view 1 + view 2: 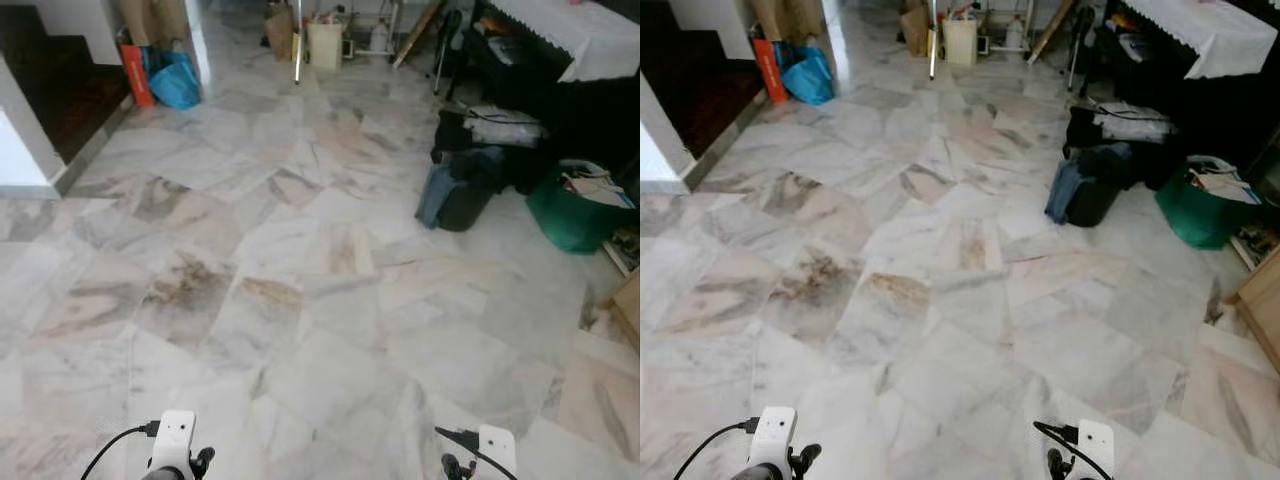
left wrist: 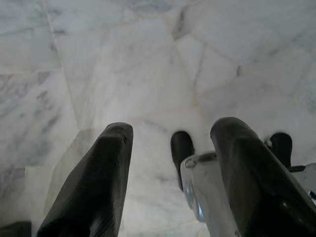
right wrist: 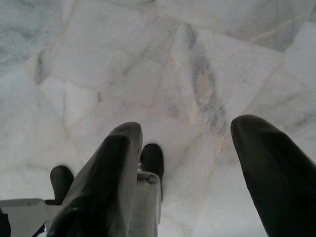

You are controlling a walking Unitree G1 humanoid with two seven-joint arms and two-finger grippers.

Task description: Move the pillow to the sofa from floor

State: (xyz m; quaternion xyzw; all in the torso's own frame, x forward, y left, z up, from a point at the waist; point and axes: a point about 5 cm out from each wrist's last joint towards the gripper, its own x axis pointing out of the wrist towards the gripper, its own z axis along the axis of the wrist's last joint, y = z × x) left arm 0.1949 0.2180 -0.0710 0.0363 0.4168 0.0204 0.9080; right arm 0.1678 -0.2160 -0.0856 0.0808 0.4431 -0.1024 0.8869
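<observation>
Both arms hang low at my sides over a white and grey marble floor (image 1: 300, 300). My left gripper (image 2: 173, 128) points down at the tiles with its two black fingers spread and nothing between them. My right gripper (image 3: 190, 126) hangs the same way, open and empty. The white wrist units of the left arm (image 1: 177, 432) and right arm (image 1: 497, 447) sit at the bottom edge of the head views.
A dark pile of clothes and bags (image 1: 470, 180) and a green basket (image 1: 575, 215) lie at the right. Dark furniture under a white lace cloth (image 1: 575, 35) stands behind them. A blue bag (image 1: 175, 80) and an orange one (image 1: 135, 75) rest by a pillar at the back left.
</observation>
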